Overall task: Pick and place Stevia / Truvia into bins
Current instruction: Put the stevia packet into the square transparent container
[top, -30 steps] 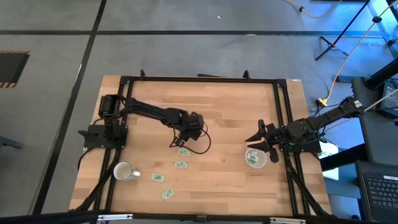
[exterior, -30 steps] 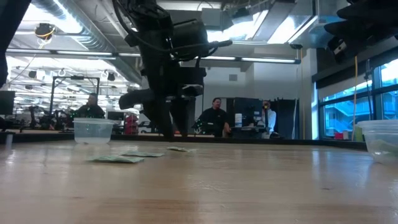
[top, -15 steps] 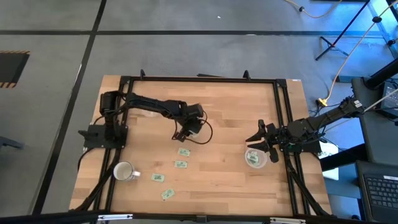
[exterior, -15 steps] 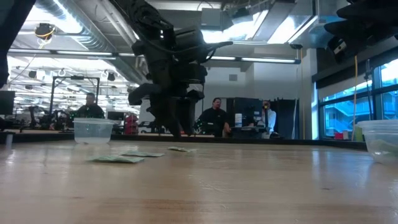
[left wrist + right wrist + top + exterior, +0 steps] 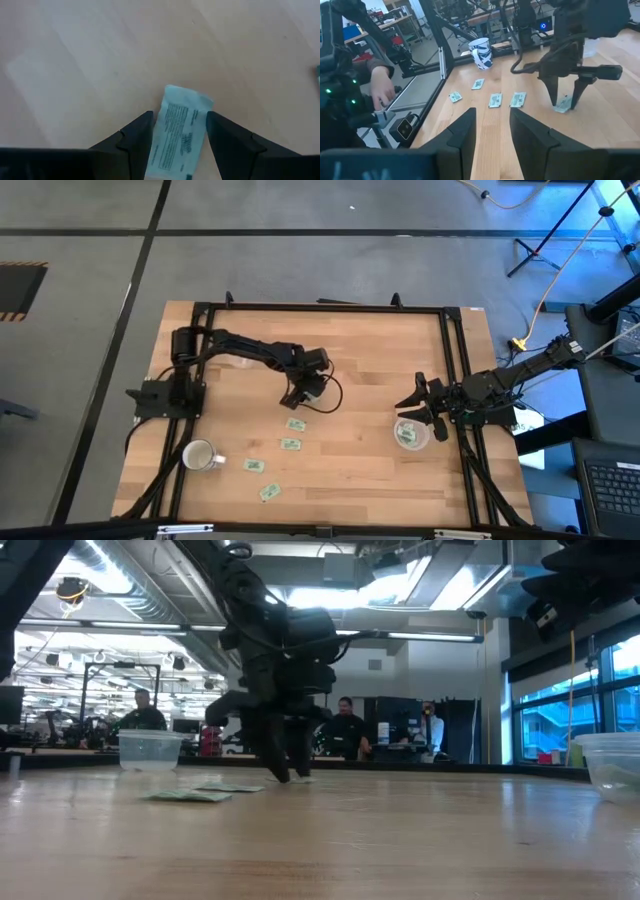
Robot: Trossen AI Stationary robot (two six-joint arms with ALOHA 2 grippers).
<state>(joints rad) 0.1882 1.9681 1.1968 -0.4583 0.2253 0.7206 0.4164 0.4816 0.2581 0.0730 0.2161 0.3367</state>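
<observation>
Several pale green and white sachets lie flat on the wooden table: [image 5: 296,424], [image 5: 290,444], [image 5: 254,466], [image 5: 269,492]. One more sachet [image 5: 180,132] lies between the fingers of my left gripper [image 5: 293,402] [image 5: 178,127], which is open and points down near the table's middle. Its fingertips reach the tabletop [image 5: 285,778], one on each side of that sachet [image 5: 563,104]. My right gripper [image 5: 412,402] [image 5: 492,130] waits open by the right edge, just beyond a clear bin [image 5: 409,434] [image 5: 612,765] that holds sachets. A second clear bin [image 5: 150,750] stands farther off.
A white mug [image 5: 199,456] [image 5: 481,52] stands near the table's near left corner. A black frame [image 5: 455,360] runs round the table. A person's hand [image 5: 382,87] shows beyond the table's near side, and people sit in the room behind.
My left gripper has shifted a little toward the table's far edge, away from the row of sachets. It has then come down until its open fingers stand on the table around one sachet. The right arm has kept still.
</observation>
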